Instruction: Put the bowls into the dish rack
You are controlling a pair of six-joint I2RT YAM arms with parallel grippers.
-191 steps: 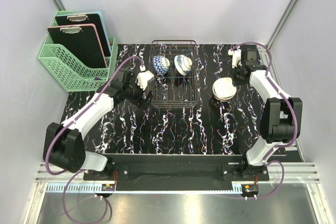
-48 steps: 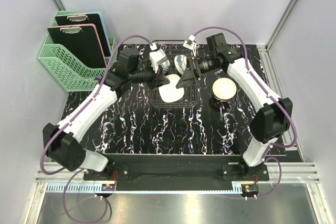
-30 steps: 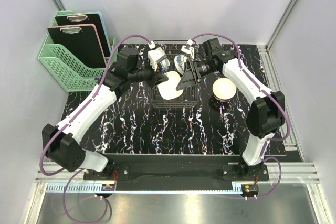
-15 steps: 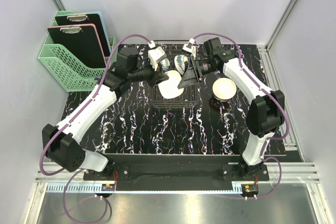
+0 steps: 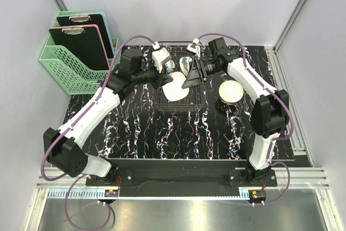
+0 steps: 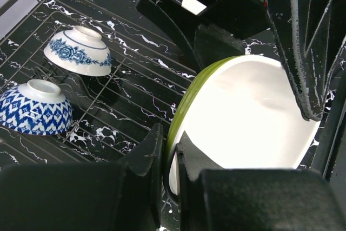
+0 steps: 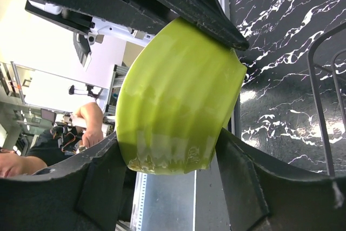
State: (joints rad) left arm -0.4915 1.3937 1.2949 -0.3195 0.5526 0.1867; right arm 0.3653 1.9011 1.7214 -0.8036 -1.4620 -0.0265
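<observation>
Both arms reach in and meet over the dish rack [image 5: 198,101], mid-table [image 5: 135,133]. L gripper [image 6: 168,150] is pinching the rim of the lime green bowl [image 6: 243,112]: one finger on the green outside, one on the white inside, jaws nearly together w/ just the bowl wall between them. The bowl is tipped up on edge, white inside facing up and toward the near side, over the near part of the rack; can't tell if it touches the wires. R gripper [image 7: 167,150] comes from the opposite side w/ jaws spread wide, one finger each side of the bowl's green body and right up against it; can't tell whether they clamp it or only bracket it. Two blue-patterned bowls sit in the far part of the rack, foot up and side by side but apart: floral one [image 6: 78,52], zigzag one [image 6: 33,106]. Cream-white bowl [image 5: 231,90] sits upright on the table just R of the rack, outside it. Far L corner: mint green basket [image 5: 67,66] w/ clipboards [image 5: 81,39] standing in it, well apart from the rack.
</observation>
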